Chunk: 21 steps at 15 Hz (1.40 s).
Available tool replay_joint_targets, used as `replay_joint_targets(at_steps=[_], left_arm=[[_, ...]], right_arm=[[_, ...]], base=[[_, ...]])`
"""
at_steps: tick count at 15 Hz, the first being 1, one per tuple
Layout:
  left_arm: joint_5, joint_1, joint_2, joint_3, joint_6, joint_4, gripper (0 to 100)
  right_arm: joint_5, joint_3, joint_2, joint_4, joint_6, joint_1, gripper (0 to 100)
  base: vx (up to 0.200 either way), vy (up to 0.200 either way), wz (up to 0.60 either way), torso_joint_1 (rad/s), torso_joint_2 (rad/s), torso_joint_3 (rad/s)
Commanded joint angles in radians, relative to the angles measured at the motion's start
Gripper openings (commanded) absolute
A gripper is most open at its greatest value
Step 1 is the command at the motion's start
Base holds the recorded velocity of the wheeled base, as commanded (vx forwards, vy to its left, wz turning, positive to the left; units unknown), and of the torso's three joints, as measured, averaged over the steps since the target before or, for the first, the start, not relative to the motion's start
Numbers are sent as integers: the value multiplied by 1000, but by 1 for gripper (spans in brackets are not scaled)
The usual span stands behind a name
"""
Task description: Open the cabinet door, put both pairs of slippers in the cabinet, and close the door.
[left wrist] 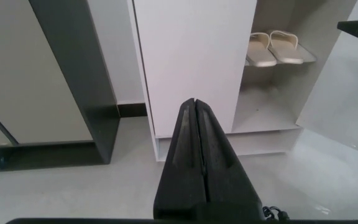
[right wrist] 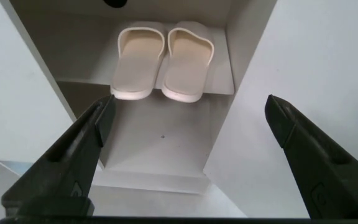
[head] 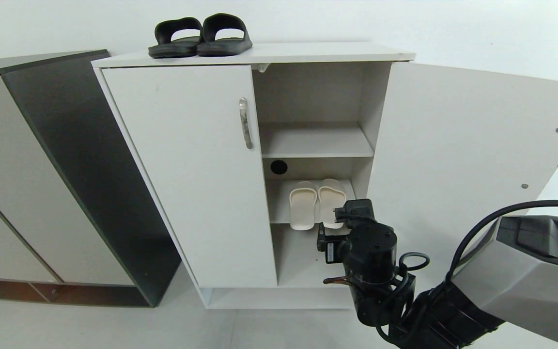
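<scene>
Hovering before the open right half of the cabinet, the right gripper has its jaws spread wide and holds nothing. The cream slippers lie side by side on the lower shelf, just beyond it. The black slippers rest on the cabinet top, toward the left. The left gripper, nearer and left, is closed flat and empty.

A second cabinet with pale doors and a dark grey side panel stands well to the left of the right gripper. A pale smooth floor lies below the gripper, and a plain white wall rises beyond it
</scene>
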State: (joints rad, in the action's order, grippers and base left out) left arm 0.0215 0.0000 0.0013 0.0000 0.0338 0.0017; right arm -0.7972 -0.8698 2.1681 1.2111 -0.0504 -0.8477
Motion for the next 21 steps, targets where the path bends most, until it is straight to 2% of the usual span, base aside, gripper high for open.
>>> replay_joint_targets(at_steps=[1, 13, 17, 18, 21], left_arm=[[0, 0, 0, 0, 0, 0, 0], [0, 0, 0, 0, 0, 0, 0], [0, 0, 0, 0, 0, 0, 0], [0, 0, 0, 0, -9, 0, 0], [0, 0, 0, 0, -17, 0, 0]], right_arm=[[0, 5, -1, -1, 0, -1, 100], [7, 48, -10, 2, 14, 19, 100], [10, 60, -8, 35, 58, 22, 100], [12, 64, -7, 36, 61, 24, 100], [12, 71, -5, 35, 64, 24, 100]], base=[[0, 200, 0, -2, 2, -2], [0, 200, 0, 2, 2, 2], [0, 200, 0, 5, 4, 5], [0, 200, 0, -2, 2, -2], [0, 0, 0, 0, 0, 0]])
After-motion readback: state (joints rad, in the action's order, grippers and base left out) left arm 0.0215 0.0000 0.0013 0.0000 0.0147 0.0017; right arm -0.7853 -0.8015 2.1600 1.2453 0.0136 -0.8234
